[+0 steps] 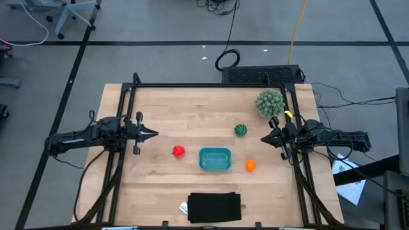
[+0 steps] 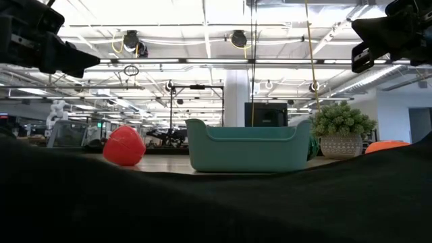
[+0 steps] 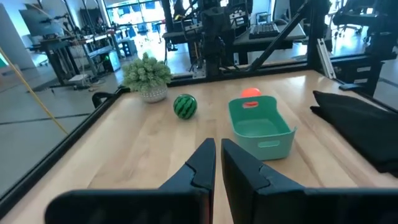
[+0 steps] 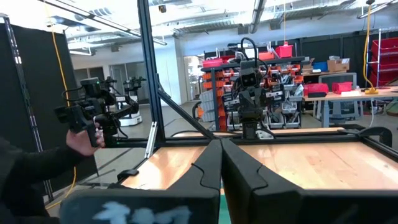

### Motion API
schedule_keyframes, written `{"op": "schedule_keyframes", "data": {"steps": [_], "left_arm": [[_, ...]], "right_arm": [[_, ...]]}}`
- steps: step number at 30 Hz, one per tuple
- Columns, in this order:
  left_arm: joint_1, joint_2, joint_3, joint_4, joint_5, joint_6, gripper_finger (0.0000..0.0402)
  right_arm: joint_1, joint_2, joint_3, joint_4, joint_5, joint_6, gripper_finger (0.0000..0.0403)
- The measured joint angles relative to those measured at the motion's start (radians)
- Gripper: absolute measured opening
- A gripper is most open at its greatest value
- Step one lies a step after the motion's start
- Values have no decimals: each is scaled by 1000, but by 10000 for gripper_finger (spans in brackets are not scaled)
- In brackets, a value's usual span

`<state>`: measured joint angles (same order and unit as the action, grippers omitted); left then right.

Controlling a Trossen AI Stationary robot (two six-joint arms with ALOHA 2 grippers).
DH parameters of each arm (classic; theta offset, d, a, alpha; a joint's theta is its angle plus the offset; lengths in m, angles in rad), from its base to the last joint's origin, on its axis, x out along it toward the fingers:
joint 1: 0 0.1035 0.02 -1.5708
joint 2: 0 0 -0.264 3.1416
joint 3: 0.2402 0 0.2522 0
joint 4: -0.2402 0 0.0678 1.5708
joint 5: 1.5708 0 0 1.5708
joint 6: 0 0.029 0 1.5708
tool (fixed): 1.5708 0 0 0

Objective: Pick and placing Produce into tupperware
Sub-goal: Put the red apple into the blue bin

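Observation:
The teal tupperware (image 1: 215,159) sits on its base at the table's middle near side, with nothing in it in the left wrist view (image 3: 260,127). The red piece (image 1: 178,151) lies to its left, the orange ball (image 1: 250,165) to its right, and the green striped ball (image 1: 240,130) beyond it. My left gripper (image 1: 154,134) hovers shut left of the red piece, pointing right. My right gripper (image 1: 263,138) hovers shut right of the striped ball, pointing left. In the low view both grippers are high above the table (image 2: 86,65) (image 2: 356,59).
A pale green spiky ball in a pot (image 1: 270,102) stands at the far right of the table. A flat black rectangle (image 1: 215,207) lies at the near edge and fills the low view's foreground. A black frame rims the table. A person's hand (image 4: 81,140) holds a device beyond the table.

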<state>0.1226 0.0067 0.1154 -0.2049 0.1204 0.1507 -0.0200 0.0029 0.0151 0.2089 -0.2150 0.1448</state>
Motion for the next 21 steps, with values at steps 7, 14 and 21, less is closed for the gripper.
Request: {"op": "schedule_keyframes", "data": {"steps": [7,14,21], "left_arm": [[0,0,0,113,0,-16,31],[0,0,0,204,0,-83,31],[0,0,0,223,1,-138,31]], "right_arm": [[0,0,0,-3,0,0,0],[0,0,0,-3,0,-7,0],[0,0,0,2,0,-7,0]]}}
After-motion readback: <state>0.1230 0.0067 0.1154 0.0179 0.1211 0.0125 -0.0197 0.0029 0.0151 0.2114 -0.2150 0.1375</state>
